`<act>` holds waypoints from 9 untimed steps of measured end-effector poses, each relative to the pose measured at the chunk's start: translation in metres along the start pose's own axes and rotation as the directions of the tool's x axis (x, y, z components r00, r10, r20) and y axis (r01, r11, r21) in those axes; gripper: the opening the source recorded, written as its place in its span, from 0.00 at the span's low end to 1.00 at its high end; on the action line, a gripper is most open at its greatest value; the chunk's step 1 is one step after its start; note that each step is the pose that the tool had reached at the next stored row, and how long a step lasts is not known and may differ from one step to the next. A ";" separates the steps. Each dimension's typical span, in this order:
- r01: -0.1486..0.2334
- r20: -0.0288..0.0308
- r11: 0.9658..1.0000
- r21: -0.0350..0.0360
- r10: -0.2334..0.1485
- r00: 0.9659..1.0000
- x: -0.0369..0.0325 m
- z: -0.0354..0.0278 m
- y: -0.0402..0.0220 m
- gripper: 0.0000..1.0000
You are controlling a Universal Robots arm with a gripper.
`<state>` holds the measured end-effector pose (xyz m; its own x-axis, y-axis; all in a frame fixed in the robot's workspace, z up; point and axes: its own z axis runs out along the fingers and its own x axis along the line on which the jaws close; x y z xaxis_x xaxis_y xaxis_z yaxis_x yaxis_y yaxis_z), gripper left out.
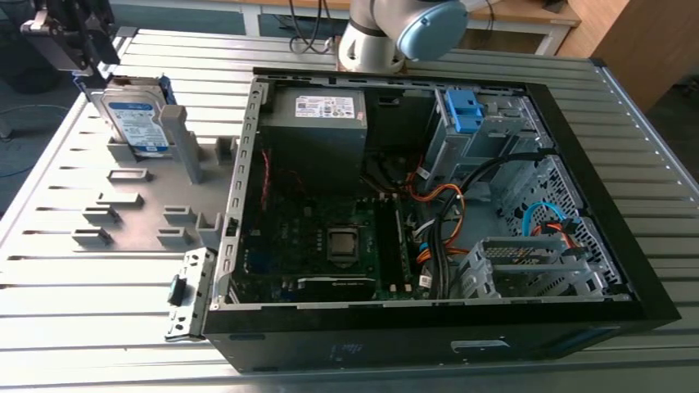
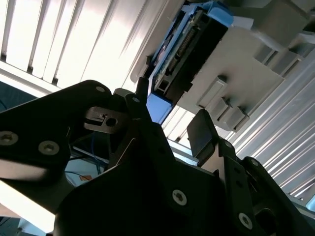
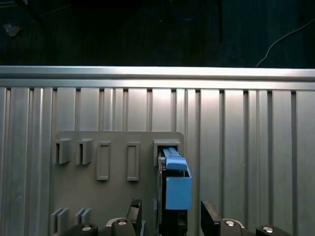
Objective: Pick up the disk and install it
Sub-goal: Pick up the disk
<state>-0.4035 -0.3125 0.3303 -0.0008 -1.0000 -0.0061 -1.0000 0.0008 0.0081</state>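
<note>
1. Arm [image 1: 372,41] — in the exterior view a pale grey segment stands upright at the far side of the scene. It carries a joint with a light blue cap [image 1: 431,29] at its upper end.
2. Gripper [image 1: 85,53] — a black unit at the exterior view's far left, well apart from the upright segment, with its working end pointing down.
3. Jaw state: spread, with a clear gap between the two sides in both wrist views.
4. Fingers [image 2: 202,132]: black, with flat inner faces. In the first wrist view the two fingertips [image 3: 208,215] sit at about the same level.
5. Gripper body [image 2: 147,196]: dark plates fastened with silver screws, seen in the second wrist view.
</note>
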 end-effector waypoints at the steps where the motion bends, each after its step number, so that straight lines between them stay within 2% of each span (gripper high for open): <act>1: 0.003 0.000 1.000 0.001 -0.003 1.000 -0.0004 0.0018 0.0013 0.59; 5: 0.023 0.000 1.000 0.006 -0.023 1.000 -0.0019 0.0090 0.0041 0.59; 9: 0.036 0.000 0.999 0.006 -0.036 0.999 -0.0044 0.0164 0.0041 0.59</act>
<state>-0.4077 -0.3081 0.3140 0.0347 -0.9994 -0.0062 -0.9994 -0.0348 0.0017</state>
